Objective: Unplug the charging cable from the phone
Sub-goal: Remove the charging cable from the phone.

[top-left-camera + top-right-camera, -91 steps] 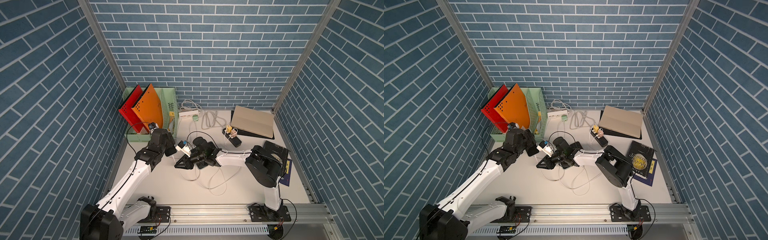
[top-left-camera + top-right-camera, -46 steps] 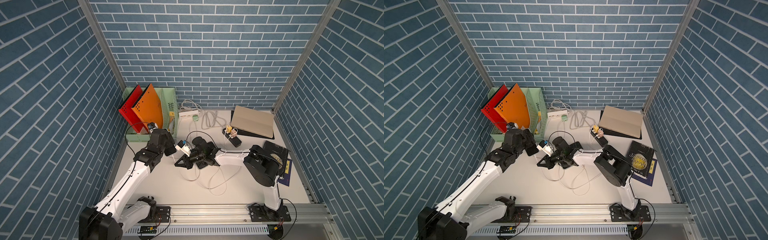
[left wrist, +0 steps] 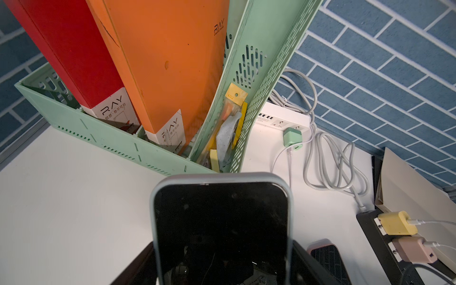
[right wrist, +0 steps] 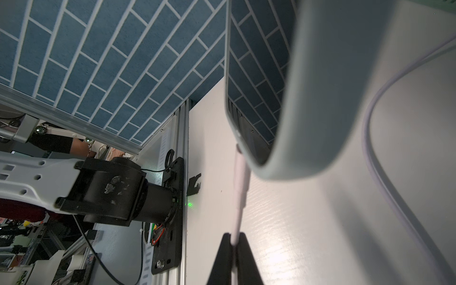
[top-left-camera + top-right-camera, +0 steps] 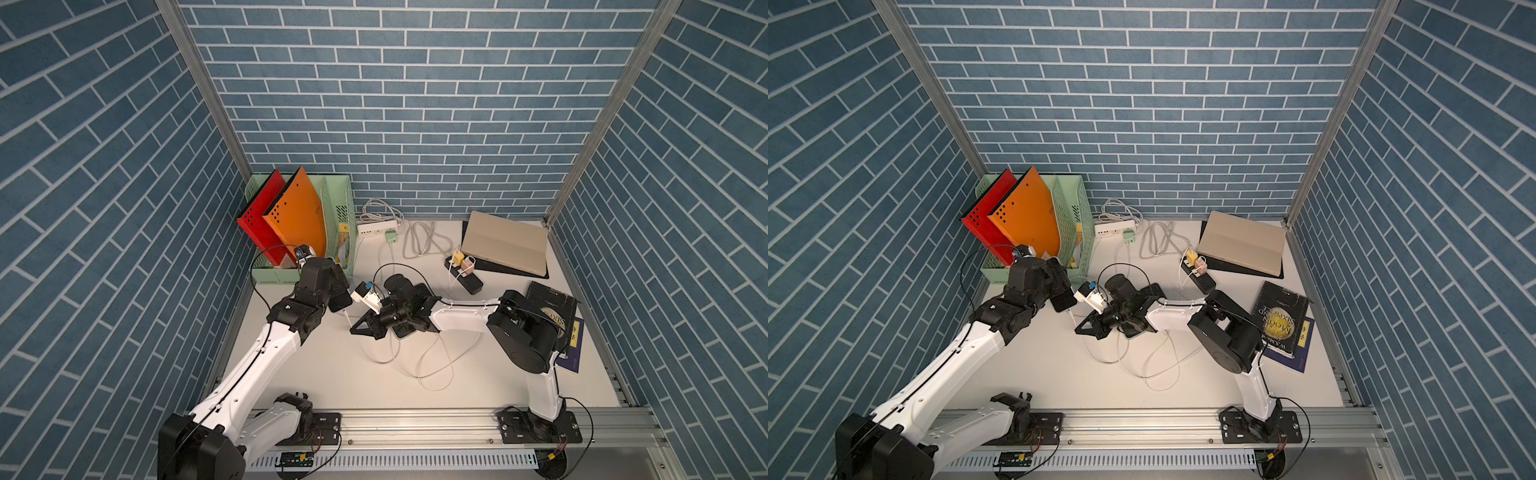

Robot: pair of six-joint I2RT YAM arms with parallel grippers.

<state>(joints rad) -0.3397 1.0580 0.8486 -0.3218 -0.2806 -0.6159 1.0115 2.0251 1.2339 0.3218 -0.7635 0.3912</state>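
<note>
Since a second ago the right pincer (image 4: 234,243) has closed down; its jaws were a little apart and now pinch the charging cable (image 4: 237,214) a short way below the plug. Neither arm has otherwise shifted much in the top views.

The left pincer (image 5: 333,292) is clamped on the lower part of the phone (image 3: 222,222), a dark-screened handset in a grey case. It holds the phone near the front of the mint file rack (image 5: 291,276), apparently raised off the desk (image 5: 332,374). In the right wrist view the white plug (image 4: 240,170) is seated in the port at the phone's bottom edge, with no gap visible between plug and case.

By my reading, the preparation is complete: phone braced on one side, cable gripped on the other. The actual separation is not yet done. What remains is a pull along the plug's axis away from the phone, with the left arm resisting. Slack cable lies looped on the desk (image 5: 432,365), so the cord itself should not hinder the pull. The grip is on the thin cord rather than the stiff plug, so it may slip or bend.
</note>
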